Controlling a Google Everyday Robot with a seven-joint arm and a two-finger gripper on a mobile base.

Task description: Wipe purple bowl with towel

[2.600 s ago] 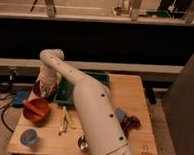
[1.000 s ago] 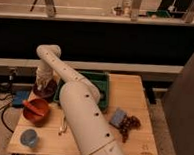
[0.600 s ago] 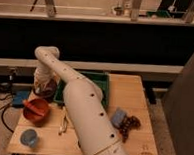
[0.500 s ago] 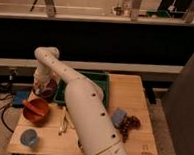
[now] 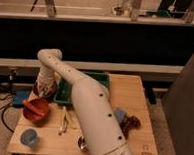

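Note:
The purple bowl (image 5: 43,93) shows as a dark rounded shape at the table's back left corner, just behind the orange-red bowl (image 5: 36,110). It is mostly covered by my gripper (image 5: 42,87), which slants down onto or just above it from the white arm's bend (image 5: 49,58). A pale patch at the gripper may be the towel; I cannot tell it apart from the wrist.
A green tray (image 5: 87,81) lies right of the gripper. A light-blue cup (image 5: 29,136) stands at the front left. Yellowish tongs (image 5: 64,121) and a metal spoon (image 5: 81,141) lie mid-table. A blue item (image 5: 120,115) and a dark maroon item (image 5: 131,122) lie right. The white arm crosses the wooden table (image 5: 141,140).
The arm's bend and the gripper have barely shifted and stay over the dark bowl. Nothing else on the table has moved.

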